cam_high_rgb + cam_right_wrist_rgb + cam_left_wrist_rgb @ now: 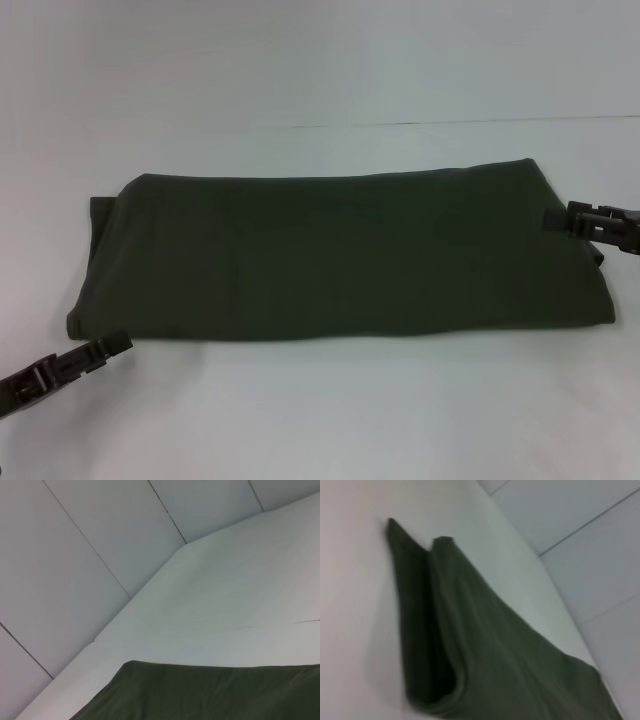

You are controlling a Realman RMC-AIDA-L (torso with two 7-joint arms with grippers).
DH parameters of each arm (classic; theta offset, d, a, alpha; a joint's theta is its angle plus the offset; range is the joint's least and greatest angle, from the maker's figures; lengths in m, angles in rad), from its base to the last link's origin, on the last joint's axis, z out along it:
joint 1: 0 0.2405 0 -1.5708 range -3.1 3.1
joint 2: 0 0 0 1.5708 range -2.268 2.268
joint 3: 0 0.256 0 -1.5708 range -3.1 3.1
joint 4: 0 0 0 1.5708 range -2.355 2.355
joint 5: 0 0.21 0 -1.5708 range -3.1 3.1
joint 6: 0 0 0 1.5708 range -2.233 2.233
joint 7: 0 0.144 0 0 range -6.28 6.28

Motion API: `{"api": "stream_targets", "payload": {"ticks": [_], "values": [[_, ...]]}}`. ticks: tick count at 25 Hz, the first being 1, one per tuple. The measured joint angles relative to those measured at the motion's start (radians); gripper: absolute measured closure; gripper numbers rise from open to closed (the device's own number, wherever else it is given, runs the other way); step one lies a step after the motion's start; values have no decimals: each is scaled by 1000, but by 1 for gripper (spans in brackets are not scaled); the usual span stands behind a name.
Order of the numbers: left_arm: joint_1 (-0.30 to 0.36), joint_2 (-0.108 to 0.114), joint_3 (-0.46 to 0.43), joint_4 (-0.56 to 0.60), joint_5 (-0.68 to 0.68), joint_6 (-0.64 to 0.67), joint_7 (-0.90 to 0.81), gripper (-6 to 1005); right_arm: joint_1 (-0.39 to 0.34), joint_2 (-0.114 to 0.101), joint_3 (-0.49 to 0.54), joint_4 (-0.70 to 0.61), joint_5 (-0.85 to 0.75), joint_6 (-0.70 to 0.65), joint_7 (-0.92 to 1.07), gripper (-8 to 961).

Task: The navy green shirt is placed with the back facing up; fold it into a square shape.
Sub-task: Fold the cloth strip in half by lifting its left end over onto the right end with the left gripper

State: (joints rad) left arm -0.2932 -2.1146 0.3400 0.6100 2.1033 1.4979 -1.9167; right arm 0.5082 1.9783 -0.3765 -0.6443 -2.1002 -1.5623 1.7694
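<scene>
Shirt point(340, 255) folded into band, long axis left-right, left tool point(125, 343) and right tool point(552, 218) opening unclear.

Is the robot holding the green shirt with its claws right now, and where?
Nothing is held. The navy green shirt lies folded on the table. The left gripper sits off its near-left corner; the right gripper is at its right edge, opening unclear.
</scene>
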Motion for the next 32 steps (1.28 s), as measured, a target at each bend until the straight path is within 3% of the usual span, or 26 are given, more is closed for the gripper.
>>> {"api": "stream_targets", "payload": {"ticks": [9,32], "values": [[-44,5,20,1,46,-102,-39,199,1,0,3,3,3,4,3,155],[-60,21,39,-2,63,-158,-68,197,3,-1,13,6,5,4,13,154]]}}
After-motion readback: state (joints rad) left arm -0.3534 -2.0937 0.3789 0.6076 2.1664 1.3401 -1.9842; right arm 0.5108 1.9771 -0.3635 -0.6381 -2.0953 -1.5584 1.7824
